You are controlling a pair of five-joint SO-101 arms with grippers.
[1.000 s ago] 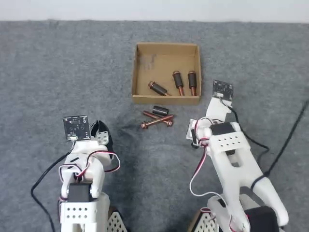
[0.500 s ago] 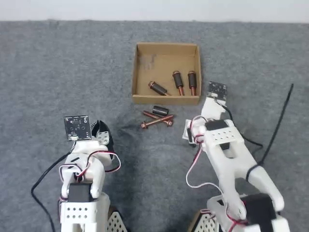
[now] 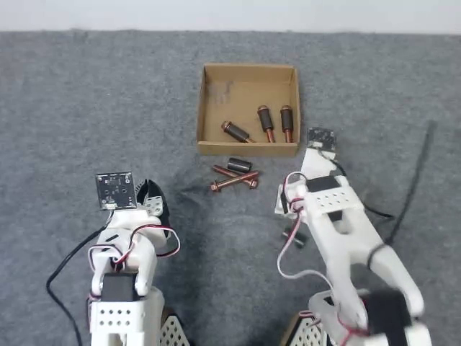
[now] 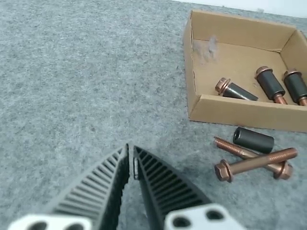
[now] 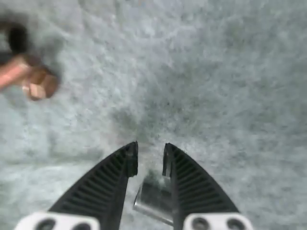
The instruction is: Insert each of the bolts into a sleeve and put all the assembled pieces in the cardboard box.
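Note:
The cardboard box [image 3: 248, 76] holds three bolts with sleeves on them [image 3: 266, 122]. In front of it two bare copper bolts [image 3: 234, 180] lie crossed beside a black sleeve [image 3: 238, 165]; the left wrist view shows them too, bolts [image 4: 254, 162] and sleeve [image 4: 253, 140]. My left gripper [image 4: 130, 152] hovers shut over bare carpet, well left of them. My right gripper [image 5: 148, 155] points down at the carpet, open a little. Another sleeve [image 5: 154, 199] shows in the gap behind its fingertips and lies by the right arm [image 3: 294, 236]. One bolt head [image 5: 41, 84] shows off to the side.
Grey carpet [image 3: 108, 108] covers the whole table, with wide free room left of the box. A black cable [image 3: 410, 202] trails at the right. The box's front wall [image 4: 249, 112] stands between the loose parts and the assembled pieces.
My right arm has swung a little leftward, and a sleeve has come into sight on the carpet beside it. The left arm and the loose bolts have not moved.

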